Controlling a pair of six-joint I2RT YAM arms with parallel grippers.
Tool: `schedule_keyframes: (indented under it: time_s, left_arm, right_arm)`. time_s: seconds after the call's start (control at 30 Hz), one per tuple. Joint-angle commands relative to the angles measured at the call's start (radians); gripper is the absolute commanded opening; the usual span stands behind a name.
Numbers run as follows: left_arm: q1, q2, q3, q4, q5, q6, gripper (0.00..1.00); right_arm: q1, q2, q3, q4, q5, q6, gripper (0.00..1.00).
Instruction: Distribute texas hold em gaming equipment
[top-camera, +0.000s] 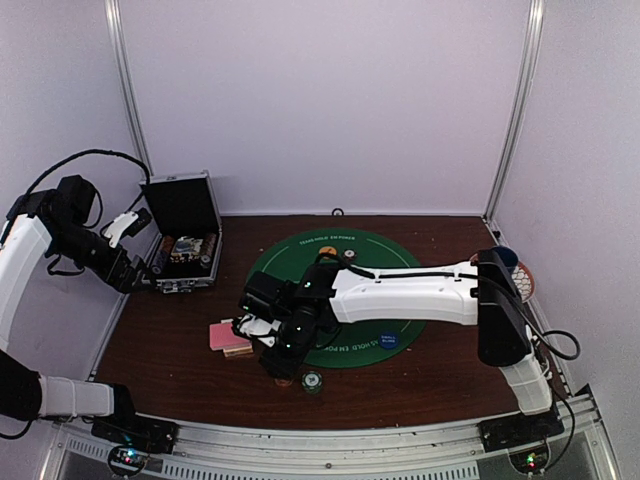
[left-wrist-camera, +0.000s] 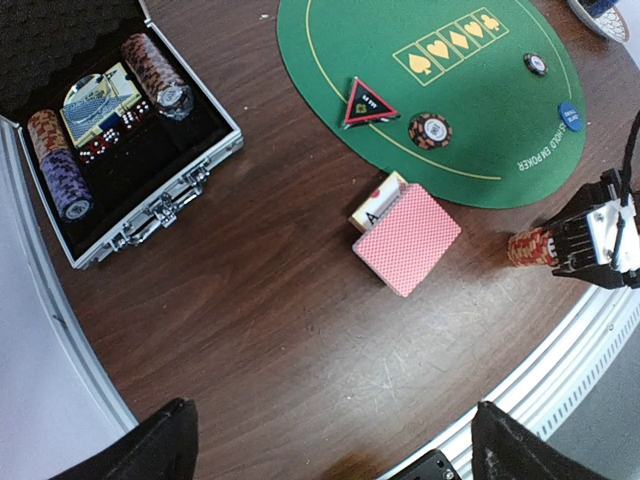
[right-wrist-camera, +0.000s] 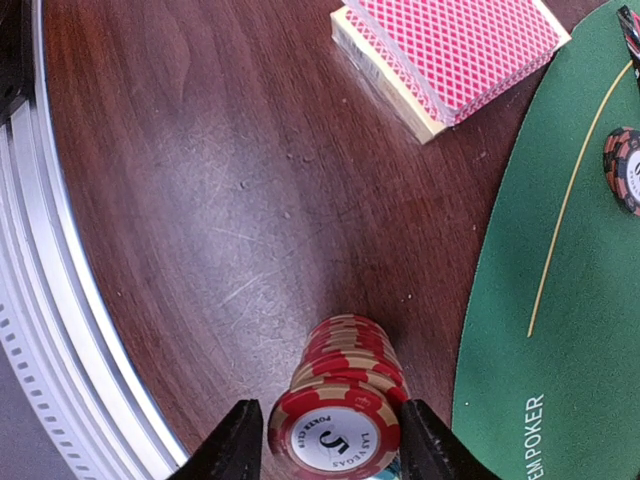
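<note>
My right gripper (right-wrist-camera: 335, 445) is part open around a standing stack of red and cream poker chips (right-wrist-camera: 347, 395), one finger on each side, on the bare wood near the table's front edge. From above, that gripper (top-camera: 283, 368) is just off the green mat (top-camera: 350, 300). A deck of pink-backed cards (right-wrist-camera: 450, 50) lies beyond the stack, also seen as the cards (left-wrist-camera: 408, 238). On the mat lie a red triangle (left-wrist-camera: 364, 103), an orange-striped chip pile (left-wrist-camera: 430, 130), a small dark disc (left-wrist-camera: 536, 64) and a blue disc (left-wrist-camera: 570, 115). My left gripper (left-wrist-camera: 330, 440) hangs open and holds nothing.
The open black case (left-wrist-camera: 150, 190) with more chip rolls and dice stands at the left, near the left gripper (top-camera: 130, 225). A green chip (top-camera: 312, 381) lies beside the right gripper. A patterned plate (top-camera: 522, 275) sits at the right. The metal table rail (right-wrist-camera: 60, 330) runs close by.
</note>
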Motion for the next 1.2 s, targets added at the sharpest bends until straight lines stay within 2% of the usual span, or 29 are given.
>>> schedule_keyframes:
  time_s: [0.0, 0.3, 0.87, 1.17]
  left_arm:
    - [0.006, -0.011, 0.025, 0.002, 0.004, 0.009, 0.98]
    - [0.006, -0.015, 0.025, 0.001, 0.003, 0.009, 0.97]
    - [0.006, -0.017, 0.02, 0.001, 0.007, 0.007, 0.97]
    - [0.006, -0.016, 0.02, 0.002, 0.009, 0.007, 0.97]
  right_arm:
    - [0.006, 0.026, 0.008, -0.002, 0.006, 0.001, 0.52]
    - [0.005, 0.031, 0.008, 0.002, 0.028, 0.0, 0.57]
    - [0.027, 0.02, 0.031, -0.001, 0.078, -0.028, 0.51]
    - [0.03, 0.028, 0.083, -0.024, 0.109, -0.035, 0.61]
